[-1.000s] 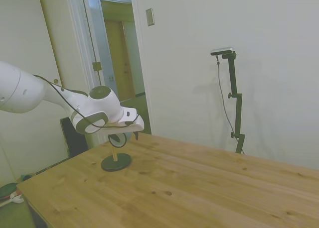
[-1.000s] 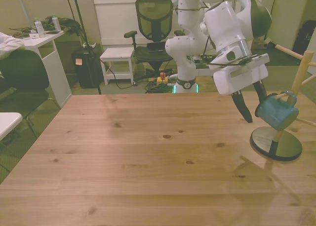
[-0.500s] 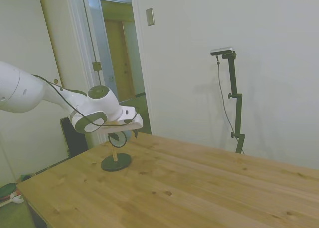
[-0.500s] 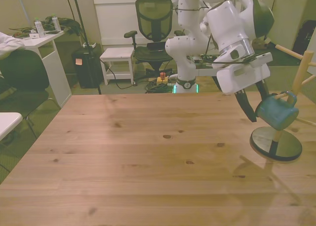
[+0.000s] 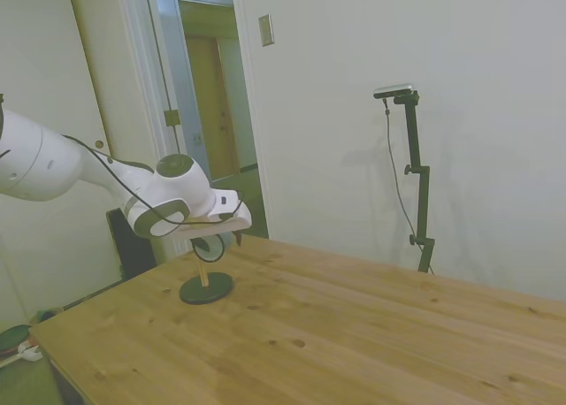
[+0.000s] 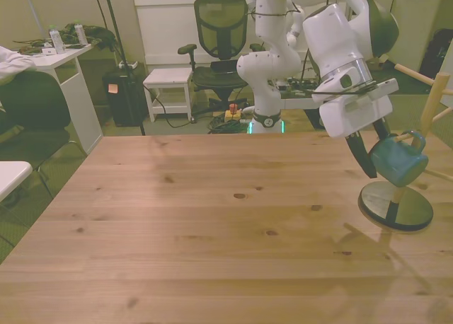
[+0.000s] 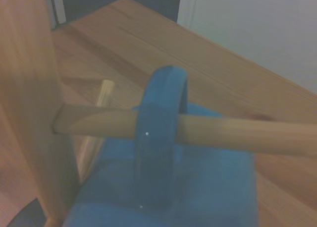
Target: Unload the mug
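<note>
gripper [image 6: 377,153] spread wide, one finger either side of the mug [image 6: 398,162], which hangs by its handle on the peg [image 7: 237,136].

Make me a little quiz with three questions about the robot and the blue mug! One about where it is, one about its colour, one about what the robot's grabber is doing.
1. Where is the mug?
A. Lying on the table
B. Hanging on a peg of the wooden stand
C. On the office chair

2. What colour is the mug outside?
A. Blue
B. Red
C. Yellow

3. What is the gripper doing?
A. Open, fingers at the mug
B. Lifting the mug high
C. Resting flat on the table

Answers:
1 B, the wrist view shows the peg through the handle.
2 A, blue in both views.
3 A, the front view shows its fingers apart beside the hanging mug.
</note>
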Robot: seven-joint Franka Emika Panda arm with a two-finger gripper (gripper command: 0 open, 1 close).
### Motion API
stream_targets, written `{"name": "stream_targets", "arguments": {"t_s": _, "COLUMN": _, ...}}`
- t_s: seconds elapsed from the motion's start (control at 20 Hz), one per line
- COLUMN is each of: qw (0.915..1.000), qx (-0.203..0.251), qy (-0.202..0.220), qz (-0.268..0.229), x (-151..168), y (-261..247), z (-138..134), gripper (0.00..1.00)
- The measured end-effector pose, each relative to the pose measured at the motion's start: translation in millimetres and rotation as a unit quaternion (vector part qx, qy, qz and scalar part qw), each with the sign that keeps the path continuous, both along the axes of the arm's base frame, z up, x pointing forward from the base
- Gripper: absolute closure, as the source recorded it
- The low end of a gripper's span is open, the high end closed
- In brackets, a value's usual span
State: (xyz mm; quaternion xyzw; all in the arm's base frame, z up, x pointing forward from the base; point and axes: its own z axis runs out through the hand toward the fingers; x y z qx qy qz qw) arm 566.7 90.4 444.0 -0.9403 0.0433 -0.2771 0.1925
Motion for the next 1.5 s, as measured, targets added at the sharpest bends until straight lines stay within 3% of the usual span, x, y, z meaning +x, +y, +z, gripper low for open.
{"name": "stream_targets", "arguments": {"t_s": 1.5, "qw": 0.9998, "qx": -0.002, "qy": -0.015, "qz": 0.013, "x": 0.4, "y": -5.1, "z": 5.0, "gripper": 1.00}}
